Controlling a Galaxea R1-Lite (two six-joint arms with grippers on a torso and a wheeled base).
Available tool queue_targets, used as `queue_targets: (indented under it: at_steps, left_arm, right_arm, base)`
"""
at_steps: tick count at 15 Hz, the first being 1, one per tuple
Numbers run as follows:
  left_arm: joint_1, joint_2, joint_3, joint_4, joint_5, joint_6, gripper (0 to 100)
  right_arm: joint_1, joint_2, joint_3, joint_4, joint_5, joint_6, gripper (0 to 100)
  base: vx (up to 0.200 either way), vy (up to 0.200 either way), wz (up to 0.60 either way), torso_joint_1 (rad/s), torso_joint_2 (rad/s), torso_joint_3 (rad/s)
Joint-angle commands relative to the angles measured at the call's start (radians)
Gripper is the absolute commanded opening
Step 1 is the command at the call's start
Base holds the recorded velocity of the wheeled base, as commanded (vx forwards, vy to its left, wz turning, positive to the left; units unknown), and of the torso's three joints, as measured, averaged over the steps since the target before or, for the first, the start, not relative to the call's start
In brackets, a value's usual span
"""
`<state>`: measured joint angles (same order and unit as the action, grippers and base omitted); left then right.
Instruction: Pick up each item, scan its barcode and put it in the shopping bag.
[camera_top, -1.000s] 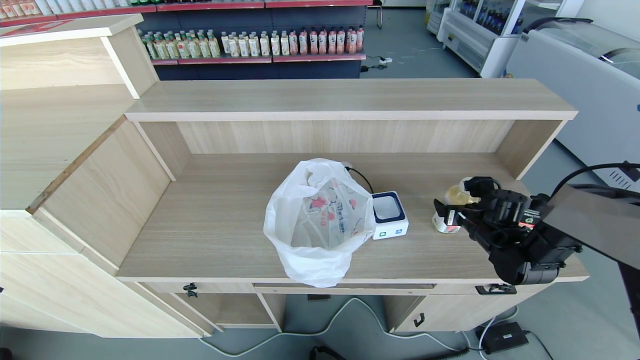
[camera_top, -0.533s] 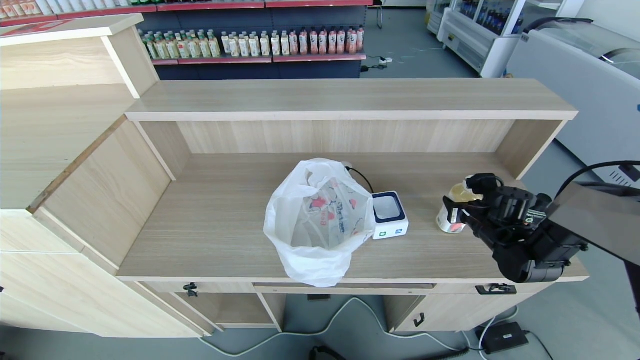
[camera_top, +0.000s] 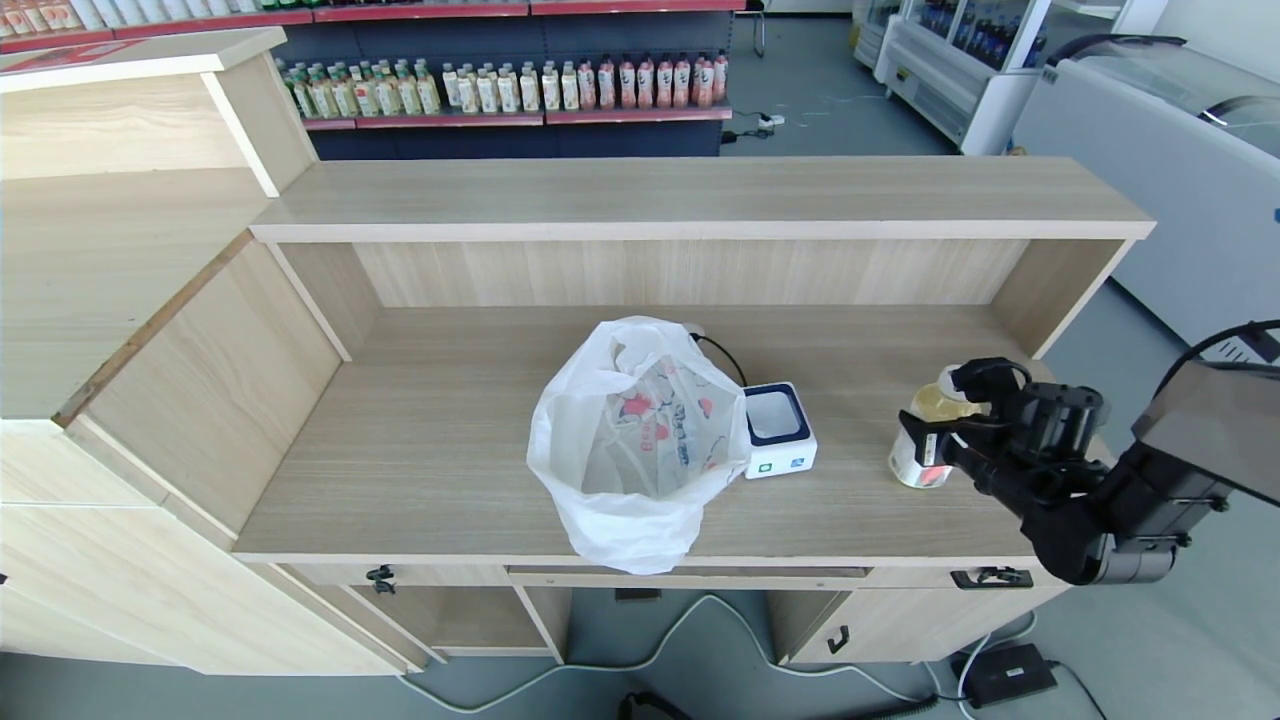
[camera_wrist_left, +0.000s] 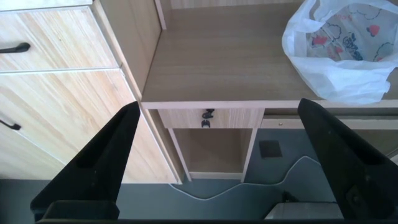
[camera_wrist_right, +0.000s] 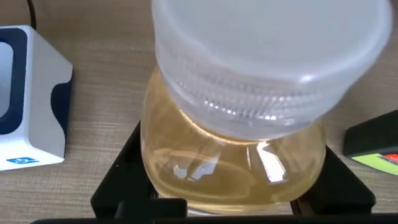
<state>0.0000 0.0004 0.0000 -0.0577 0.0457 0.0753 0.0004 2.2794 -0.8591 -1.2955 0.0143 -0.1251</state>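
right claw (camera_top: 932, 404) is clamping the upright bottle (camera_top: 912, 462) near the worktop's (camera_top: 450, 450) right edge, scanner (camera_top: 778, 428) sitting between it and the shopping bag (camera_top: 630, 440).

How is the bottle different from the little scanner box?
The bottle is round and see-through with yellowish liquid; the scanner box is square, white and dark blue. The bottle sits between the jaws of the right gripper; nothing grips the scanner box beside the shopping bag. Both are at the wooden counter, right of the bag.
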Motion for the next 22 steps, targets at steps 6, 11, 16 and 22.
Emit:
queue_targets:
  at_steps: [6, 11, 16, 22]
  left_arm:
    - [0.0, 0.0, 0.0, -0.001, 0.0, 0.0, 100]
    - [0.0, 0.0, 0.0, -0.001, 0.0, 0.0, 100]
    - [0.0, 0.0, 0.0, -0.001, 0.0, 0.0, 100]
    - [0.0, 0.0, 0.0, -0.001, 0.0, 0.0, 100]
  right_arm:
    - [-0.105, -0.652, 0.111, 0.374, 0.52, 0.374, 0]
    - [-0.109, -1.121, 0.169, 0.63, 0.954, 0.71, 0]
    - [0.05, -1.259, 0.189, 0.63, 1.041, 0.829, 0]
    - [0.15, -1.305, 0.186, 0.63, 1.102, 0.897, 0]
  base:
    - [0.0, 0.0, 0.0, 0.0, 0.0, 0.0]
    - [0.0, 0.0, 0.0, 0.0, 0.0, 0.0]
    - [0.0, 0.0, 0.0, 0.0, 0.0, 0.0]
    - [0.0, 0.0, 0.0, 0.0, 0.0, 0.0]
